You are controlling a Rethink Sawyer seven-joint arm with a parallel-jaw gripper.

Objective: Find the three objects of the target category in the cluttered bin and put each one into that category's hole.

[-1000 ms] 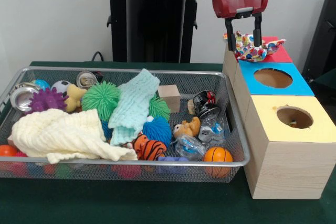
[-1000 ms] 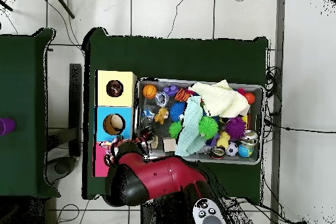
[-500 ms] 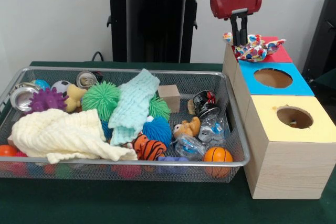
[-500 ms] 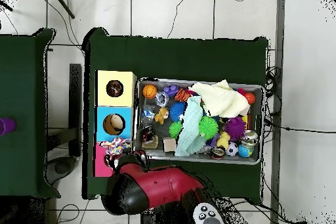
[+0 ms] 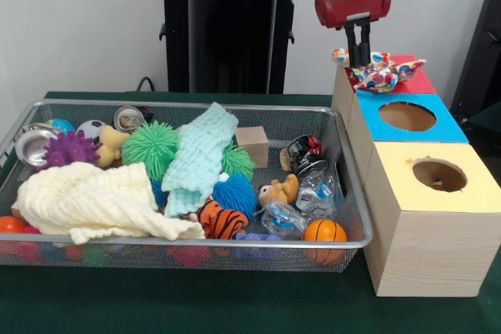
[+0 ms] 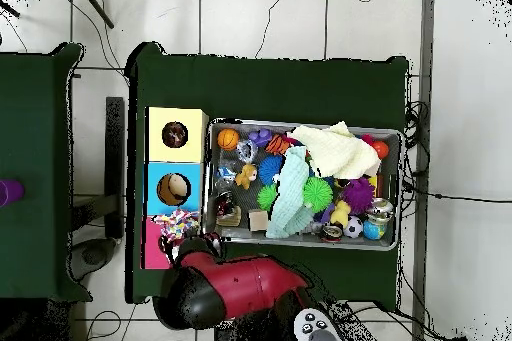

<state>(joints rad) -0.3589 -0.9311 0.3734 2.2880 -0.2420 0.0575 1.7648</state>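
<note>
Gripper (image 5: 358, 62): upper right of the front view, fingers pressed together, tips pressing down on the spotted fabric bundle (image 5: 381, 73).

Bundle location: resting on the red-topped box (image 5: 416, 83) at the far end of the box row, partly overhanging the edge toward the blue-topped box (image 5: 448, 127). Left of centre in the overhead view, just beside the arm's head.

Step in hand, as judged: one target object already brought to the red-topped box, being pushed down into its hole.

Next move, as judged:
- Keep pushing the bundle into the hole in the red-topped box, upper right of the front view.
- Once it is in, raise clear of the red top.

Wire-mesh bin (image 5: 196, 242): no further spotted bundle visible among its contents; possibly hidden under the cream cloth (image 5: 94, 201) or the mint cloth (image 5: 200, 158).
</note>
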